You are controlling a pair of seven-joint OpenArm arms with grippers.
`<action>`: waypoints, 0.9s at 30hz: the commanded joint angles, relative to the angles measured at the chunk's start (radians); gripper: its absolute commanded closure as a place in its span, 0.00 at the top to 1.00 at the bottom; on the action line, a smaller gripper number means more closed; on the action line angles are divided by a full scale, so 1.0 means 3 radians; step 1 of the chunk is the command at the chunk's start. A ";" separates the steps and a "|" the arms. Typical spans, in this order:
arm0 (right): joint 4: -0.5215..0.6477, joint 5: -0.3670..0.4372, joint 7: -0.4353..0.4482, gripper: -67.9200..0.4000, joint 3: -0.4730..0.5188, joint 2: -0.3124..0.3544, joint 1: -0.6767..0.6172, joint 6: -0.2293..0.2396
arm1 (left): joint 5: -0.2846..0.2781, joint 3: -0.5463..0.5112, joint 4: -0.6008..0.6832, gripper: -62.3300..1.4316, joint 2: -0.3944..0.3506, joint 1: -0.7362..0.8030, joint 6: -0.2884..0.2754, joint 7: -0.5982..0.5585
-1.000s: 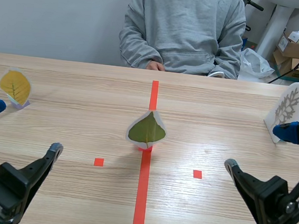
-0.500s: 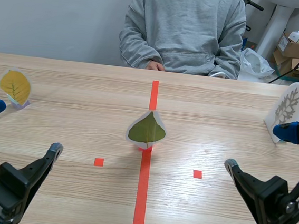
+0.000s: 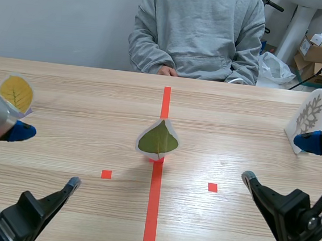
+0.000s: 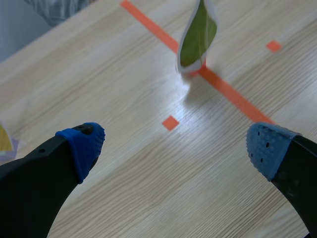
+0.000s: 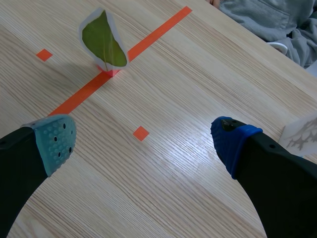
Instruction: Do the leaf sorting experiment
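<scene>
green leaf card (image 3: pixel 158 139) is standing upright on the orange-red tape line (image 3: pixel 165 101) at mid table (image 3: pixel 83 99) | left gripper (image 4: pixel 174 146) and right gripper (image 5: pixel 142 138) are hovering either side, jaws gaping wide, empty | yellow leaf card (image 3: pixel 16 93) is standing far left, white leaf card (image 3: pixel 309 118) far right

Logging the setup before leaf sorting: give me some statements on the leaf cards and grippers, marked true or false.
The laminated green leaf card stands upright on the orange-red centre line. True.
The left gripper is shut on it. False: open, the card ahead of it.
The laminated yellow leaf card stands left of the green one. True.
The right gripper holds the white card with a grey branching leaf. False: open and empty; that card stands at the right.
</scene>
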 commanded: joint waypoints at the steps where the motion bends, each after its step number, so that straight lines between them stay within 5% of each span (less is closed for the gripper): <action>1: -0.0005 0.0019 0.0034 0.82 0.0006 0.0025 0.0029 -0.0025 | -0.0013 0.0043 -0.0219 0.98 -0.0025 -0.0193 -0.0109 -0.0076; 13: -0.0005 0.0019 0.0022 0.82 0.0006 0.0025 0.0029 -0.0025 | -0.0023 0.0988 -0.2061 0.98 -0.0223 -0.2007 -0.0511 -0.0418; 20: -0.0005 0.0019 0.0022 0.82 0.0006 0.0025 0.0029 -0.0025 | -0.0011 0.1747 -0.2823 0.98 0.0062 -0.2822 -0.0511 -0.0417; 27: -0.0005 0.0019 0.0022 0.82 0.0006 0.0025 0.0029 -0.0025 | -0.0009 0.1952 -0.3171 0.98 0.0464 -0.3168 -0.0496 -0.0418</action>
